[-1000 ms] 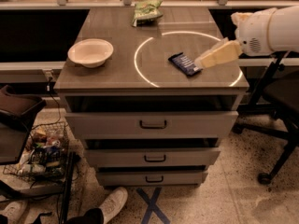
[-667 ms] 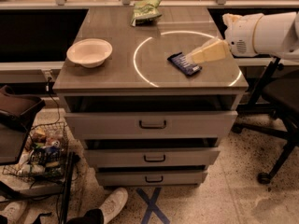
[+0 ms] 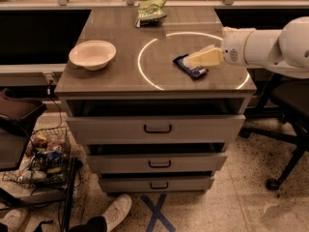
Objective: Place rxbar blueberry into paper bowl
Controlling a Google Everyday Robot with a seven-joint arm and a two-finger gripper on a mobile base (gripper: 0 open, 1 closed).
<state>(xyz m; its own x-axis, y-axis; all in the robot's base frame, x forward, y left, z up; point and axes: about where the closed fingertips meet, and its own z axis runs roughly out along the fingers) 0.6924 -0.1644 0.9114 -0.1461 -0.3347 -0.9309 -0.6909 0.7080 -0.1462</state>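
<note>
The tool (image 3: 189, 62), reaching in from the right, has slid leftward and now hangs directly over the rxbar blueberry (image 3: 195, 72); whether it is open or closed cannot be told. The bar has not moved: it lies flat on the worktop (image 3: 120, 79), well apart from the paper bowl (image 3: 76, 52) at the left. The grasp looks imminent, with the whole carry still to come.

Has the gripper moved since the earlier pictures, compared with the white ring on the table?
Yes. The gripper has moved left, further inside the white ring, and now reaches over the blue snack bar.
</note>
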